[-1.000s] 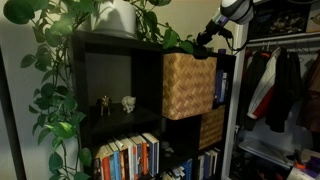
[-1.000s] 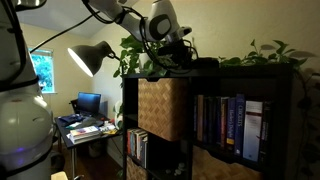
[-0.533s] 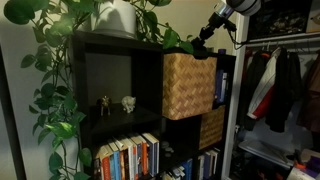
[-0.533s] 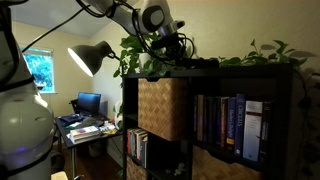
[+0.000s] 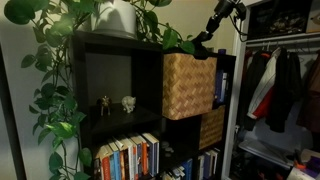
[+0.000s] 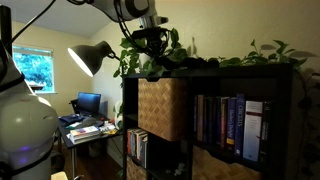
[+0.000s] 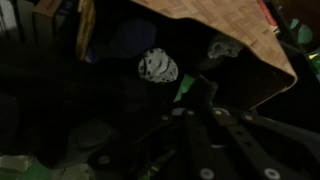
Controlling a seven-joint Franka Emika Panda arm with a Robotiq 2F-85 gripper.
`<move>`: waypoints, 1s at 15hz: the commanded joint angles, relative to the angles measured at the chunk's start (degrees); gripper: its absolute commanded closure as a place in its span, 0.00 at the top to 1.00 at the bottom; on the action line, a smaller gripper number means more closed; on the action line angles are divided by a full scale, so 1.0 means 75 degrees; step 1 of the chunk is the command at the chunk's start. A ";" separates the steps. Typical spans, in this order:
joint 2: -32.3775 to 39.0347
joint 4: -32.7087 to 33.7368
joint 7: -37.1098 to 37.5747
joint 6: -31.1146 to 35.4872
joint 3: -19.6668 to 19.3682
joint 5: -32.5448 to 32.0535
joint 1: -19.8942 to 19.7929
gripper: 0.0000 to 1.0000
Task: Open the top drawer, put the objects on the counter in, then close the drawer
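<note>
Gripper (image 5: 203,38) has lifted up off the counter (image 5: 120,38) & its jaws have closed fully. Whether sth is pinched I cannot tell, wrist view too dark. Drawer (image 5: 188,85) just below appears pulled out a bit, prob. ready for a drop-in.

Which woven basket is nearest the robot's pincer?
The light tan basket in the top cubby, just below the pincer; the darker basket sits one shelf lower.
</note>
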 commanded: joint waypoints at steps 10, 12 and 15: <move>0.0298 -0.1260 -0.0350 0.0855 0.0278 0.0098 0.0334 0.06; 0.0453 -0.1396 -0.0395 0.1266 0.0315 0.0095 0.0354 0.06; 0.0608 -0.1458 -0.0485 0.1798 0.0384 0.0065 0.0415 0.06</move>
